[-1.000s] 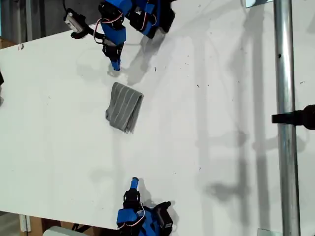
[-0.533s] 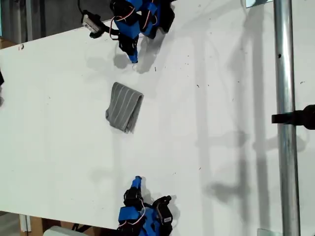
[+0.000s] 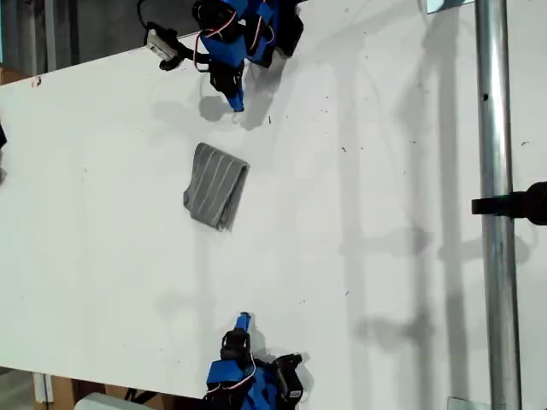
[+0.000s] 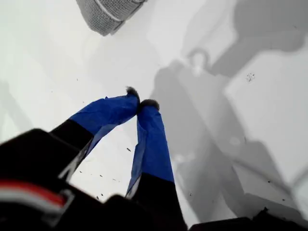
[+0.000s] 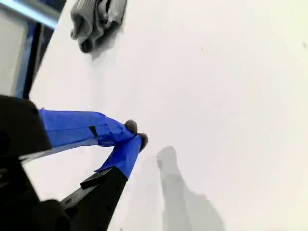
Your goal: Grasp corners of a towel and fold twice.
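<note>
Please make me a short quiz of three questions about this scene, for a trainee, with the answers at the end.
1. True or false: the towel lies folded on the white table, and no claw touches it.
2. Choose one. My first claw is: A) open and empty; B) shut and empty; C) shut on the towel.
3. Fill the gap: in the exterior view, the metal pole stands at the view's ____ side.

Key: 1 true; 2 B; 3 right.
</note>
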